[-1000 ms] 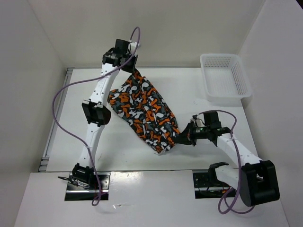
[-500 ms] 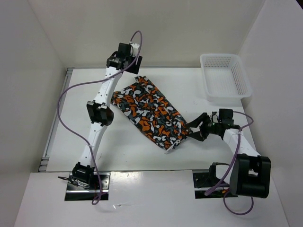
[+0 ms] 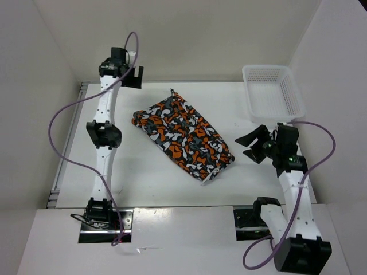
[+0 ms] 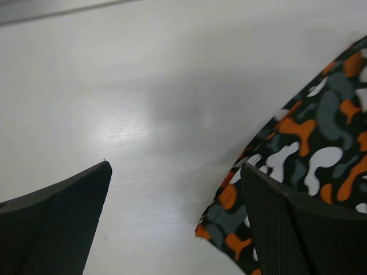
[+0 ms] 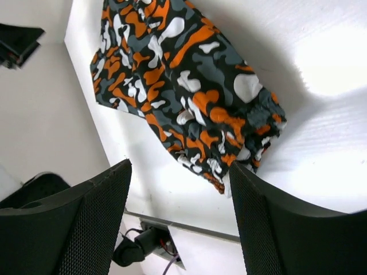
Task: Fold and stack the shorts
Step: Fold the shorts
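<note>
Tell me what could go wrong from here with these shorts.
1. The shorts lie folded but bunched at the near end, so that end may spring open.
2. The left gripper and right gripper are open, holding nothing. The next grasp might pinch only the top layer and undo the fold.

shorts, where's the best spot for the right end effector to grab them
Take the gathered near-right end of the shorts, coming in low from the right, where the open right end effector is nearest. They lie flat and diagonal, so that bunched edge likely gives the most to pinch.
</note>
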